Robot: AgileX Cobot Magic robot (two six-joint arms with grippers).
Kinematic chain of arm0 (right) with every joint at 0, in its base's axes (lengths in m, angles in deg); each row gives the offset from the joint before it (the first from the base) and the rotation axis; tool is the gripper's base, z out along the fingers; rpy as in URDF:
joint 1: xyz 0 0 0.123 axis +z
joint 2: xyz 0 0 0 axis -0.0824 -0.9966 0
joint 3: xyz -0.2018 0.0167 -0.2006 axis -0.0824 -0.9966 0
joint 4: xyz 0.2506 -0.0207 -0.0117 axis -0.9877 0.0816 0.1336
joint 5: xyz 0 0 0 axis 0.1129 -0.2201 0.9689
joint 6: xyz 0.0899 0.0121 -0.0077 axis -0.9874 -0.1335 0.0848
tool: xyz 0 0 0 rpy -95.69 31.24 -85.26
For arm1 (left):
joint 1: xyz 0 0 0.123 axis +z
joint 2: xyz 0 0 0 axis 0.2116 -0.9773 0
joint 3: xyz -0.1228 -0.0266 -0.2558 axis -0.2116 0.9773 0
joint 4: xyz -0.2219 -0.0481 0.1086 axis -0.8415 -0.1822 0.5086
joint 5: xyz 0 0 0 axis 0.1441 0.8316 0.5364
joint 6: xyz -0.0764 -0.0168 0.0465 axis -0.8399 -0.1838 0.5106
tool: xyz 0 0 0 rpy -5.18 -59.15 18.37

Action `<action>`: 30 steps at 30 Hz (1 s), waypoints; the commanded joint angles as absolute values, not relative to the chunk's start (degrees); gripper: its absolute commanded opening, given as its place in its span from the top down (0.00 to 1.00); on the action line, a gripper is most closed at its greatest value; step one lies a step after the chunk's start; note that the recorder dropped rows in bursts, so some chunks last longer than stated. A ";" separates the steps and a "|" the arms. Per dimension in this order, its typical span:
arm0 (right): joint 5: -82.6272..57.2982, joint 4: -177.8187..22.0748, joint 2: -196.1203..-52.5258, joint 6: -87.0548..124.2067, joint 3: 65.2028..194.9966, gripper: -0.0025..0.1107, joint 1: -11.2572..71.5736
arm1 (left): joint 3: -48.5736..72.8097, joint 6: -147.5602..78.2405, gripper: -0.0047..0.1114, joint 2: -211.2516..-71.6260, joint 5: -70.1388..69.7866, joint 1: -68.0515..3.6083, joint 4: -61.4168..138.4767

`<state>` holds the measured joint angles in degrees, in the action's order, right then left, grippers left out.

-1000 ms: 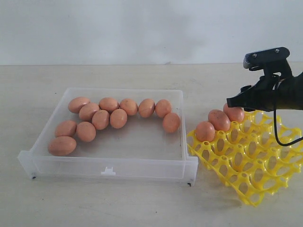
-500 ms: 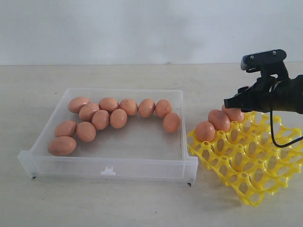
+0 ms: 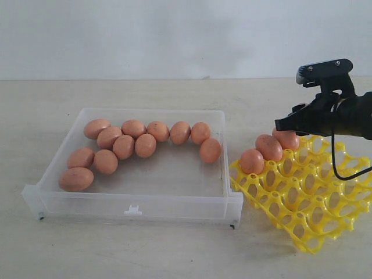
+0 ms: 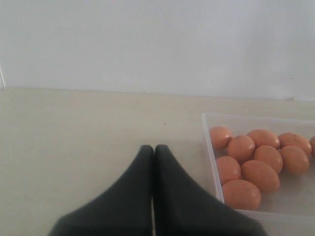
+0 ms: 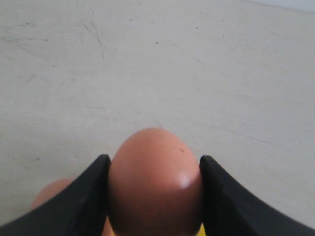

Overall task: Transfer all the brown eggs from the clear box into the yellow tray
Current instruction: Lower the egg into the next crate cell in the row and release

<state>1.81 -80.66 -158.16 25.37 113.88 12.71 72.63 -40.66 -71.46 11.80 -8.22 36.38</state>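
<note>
The clear box (image 3: 87, 203) holds most brown eggs (image 3: 145, 145); the yellow tray (image 3: 302, 209) beside it seats three along its far-left edge. The right gripper (image 3: 289, 124) clamps a fourth egg (image 5: 153, 177) at that row, likely to fill it in order. The left gripper (image 4: 153, 162) idles, jaws together.

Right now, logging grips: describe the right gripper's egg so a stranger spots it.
Find the yellow tray right of the clear box. Three brown eggs line its far-left edge; the held egg is a fourth, beyond the rearmost, alone pinched by the right gripper.
</note>
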 commanded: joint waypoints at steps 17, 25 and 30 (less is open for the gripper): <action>1.44 -80.61 -158.34 25.29 113.83 0.54 12.70 | 72.81 -40.52 1.00 -71.63 11.46 -8.18 36.50; 3.27 -80.61 -158.34 25.29 113.94 0.54 12.70 | 72.81 -40.52 1.00 -71.63 11.46 -8.18 36.50; 3.64 -80.61 -158.34 25.29 113.94 0.54 12.70 | 72.81 -40.52 1.00 -71.63 11.46 -8.18 36.50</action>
